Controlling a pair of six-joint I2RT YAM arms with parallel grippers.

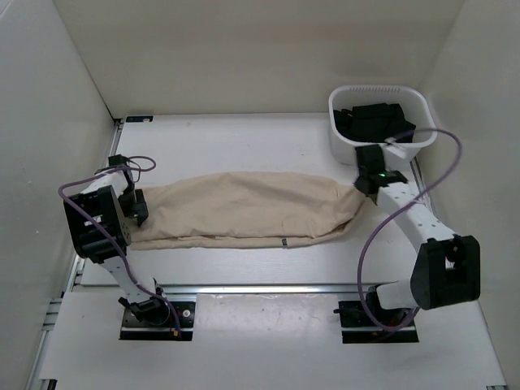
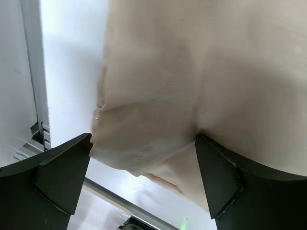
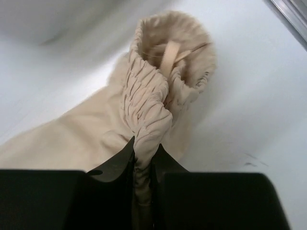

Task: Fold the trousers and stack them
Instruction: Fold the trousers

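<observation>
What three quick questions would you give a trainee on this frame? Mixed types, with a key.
1. True or false: the right fingers are shut on the waistband of the trousers.
2. Where are the black clothes? A: in the white basket. B: lying on the trousers. C: held by the left arm.
3. Fill in: the left fingers are ___, with the trousers' other end lying between them.

Key: 1 true. 2 A. 3 open.
</observation>
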